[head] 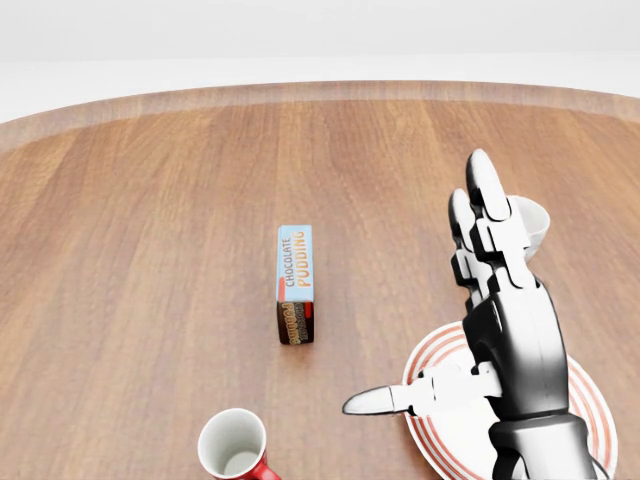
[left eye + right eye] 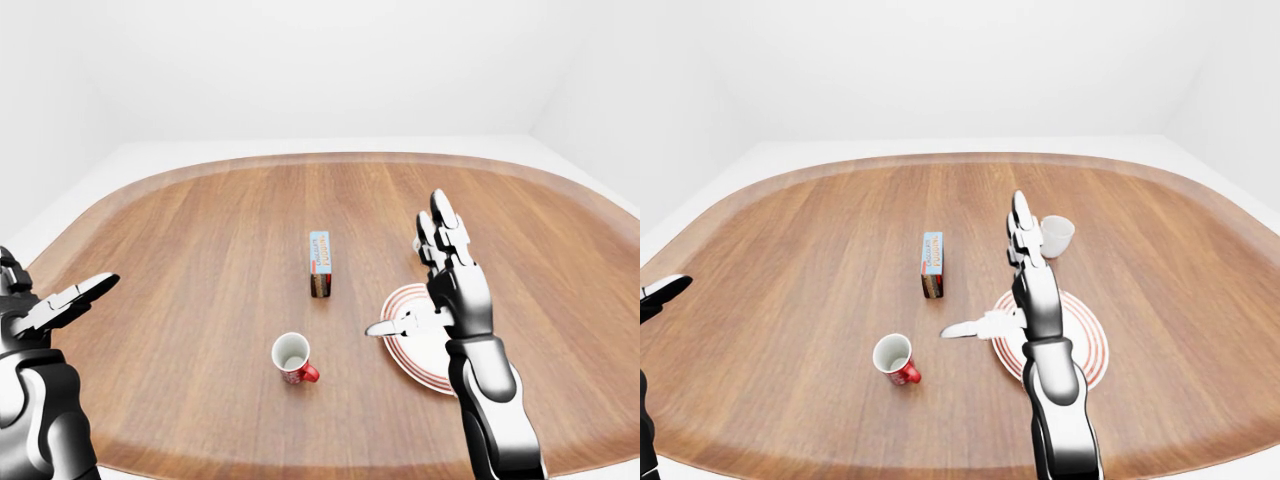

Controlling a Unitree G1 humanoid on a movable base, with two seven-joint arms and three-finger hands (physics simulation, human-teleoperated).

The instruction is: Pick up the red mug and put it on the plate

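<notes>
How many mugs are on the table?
2. The red mug stands near the table's bottom edge in the right-eye view, left of the plate. The white mug stands above the plate, partly hidden behind the right hand in the head view.

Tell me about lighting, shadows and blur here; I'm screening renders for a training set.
Head view: even soft light, faint shadows beneath the chocolate pudding box and red mug, everything sharp, no glare. Eye views: wide-angle, the brown wooden table edge bows; the raised right robot hand is crisp, without motion blur.
</notes>
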